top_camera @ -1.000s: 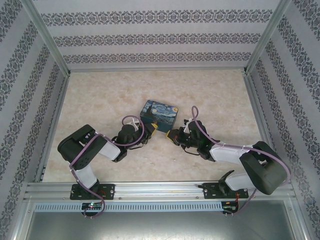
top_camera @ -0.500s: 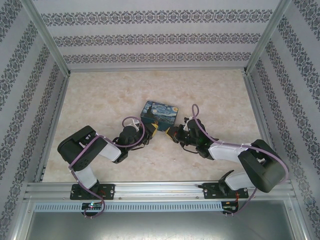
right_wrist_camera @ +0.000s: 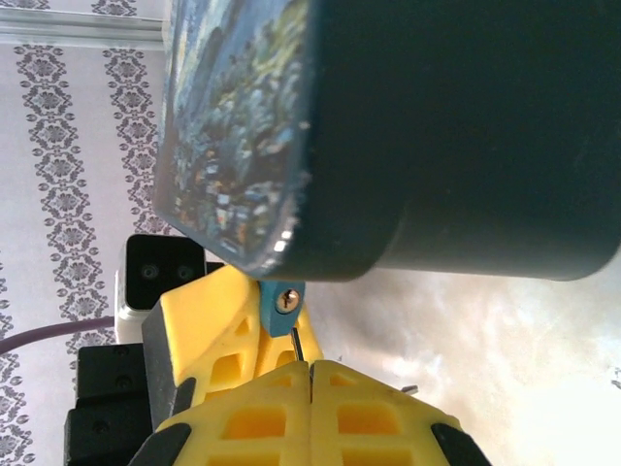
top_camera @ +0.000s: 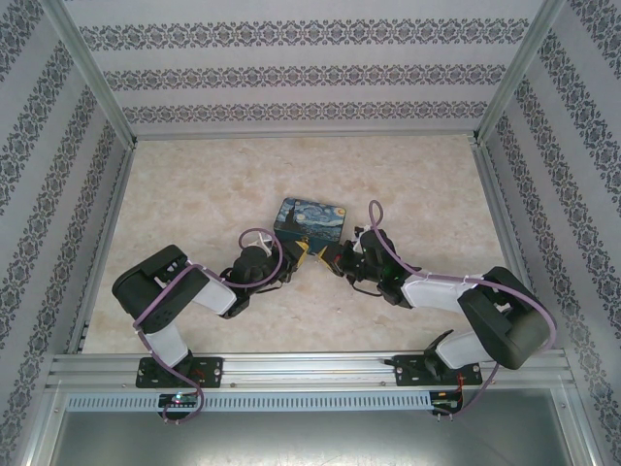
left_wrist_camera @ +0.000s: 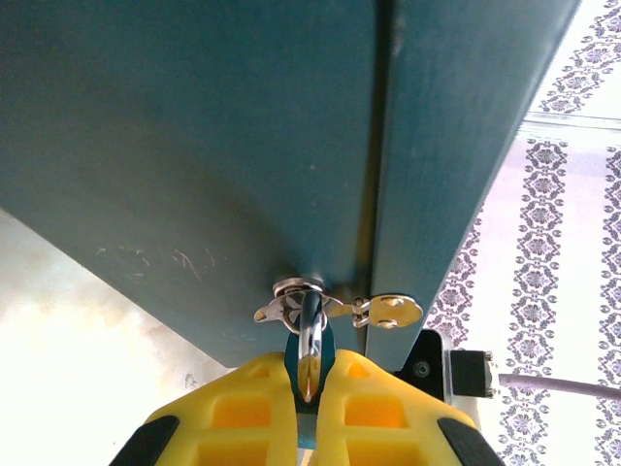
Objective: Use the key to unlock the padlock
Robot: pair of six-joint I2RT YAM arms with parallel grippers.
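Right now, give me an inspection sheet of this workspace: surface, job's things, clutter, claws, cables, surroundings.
Surface: pale marbled tabletop.
Job's things: padlock hangs by its shackle through the hasp of the painted box; key points up at its blue body, inserted or not cannot tell.
Clutter: nothing seen.
Claws: left claw shut on the padlock; right claw shut on the key.
Cables: purple cables loop over both arms.
Surroundings: patterned wallpaper walls, aluminium frame.
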